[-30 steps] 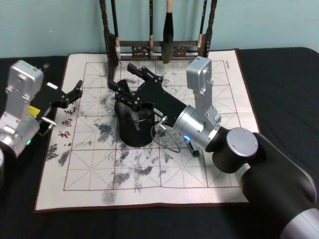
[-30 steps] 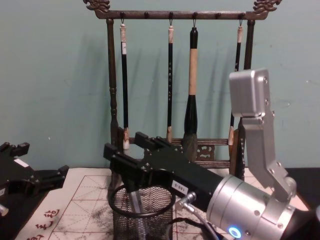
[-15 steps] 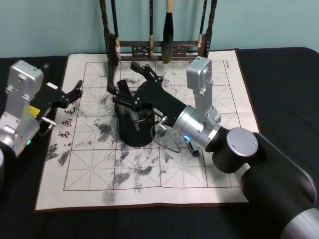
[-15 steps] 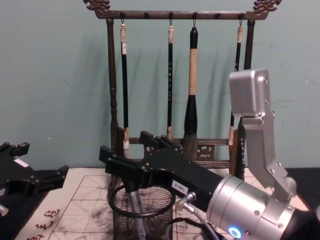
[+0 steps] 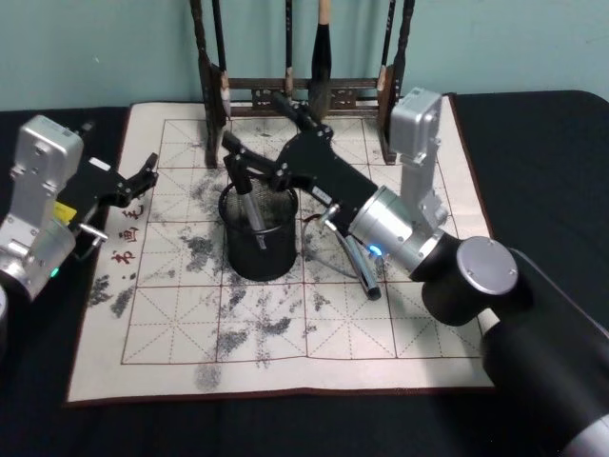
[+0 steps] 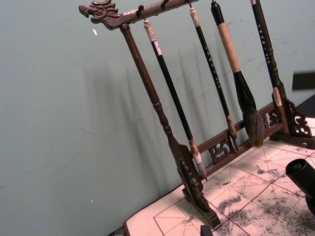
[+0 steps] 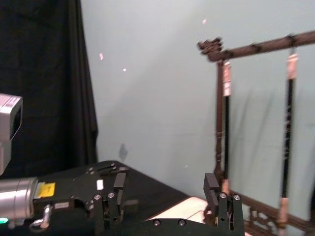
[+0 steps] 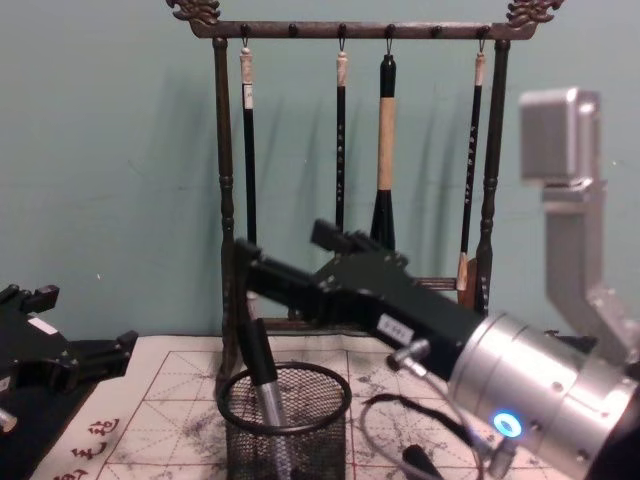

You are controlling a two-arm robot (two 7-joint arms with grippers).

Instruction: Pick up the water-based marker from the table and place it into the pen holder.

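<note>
Right gripper, jaws wide and empty, hovers at 12 o'clock of the holder. Marker stands inside it, leaning toward 11. Left gripper, parted, sits at 9 o'clock.

The wall at the back is plain blue-green, and soft shadows fall on it. In front of it stands a table with a black cloth on top. A big white paper mat with a brown border lies in the middle of the table. It has thin red squares, grey ink smudges, and red letters near its left edge. At the mat's back edge stands a tall dark wooden rack with carved dragon heads on its top bar. Four brushes hang from it. A black curtain hangs beside the wall.
</note>
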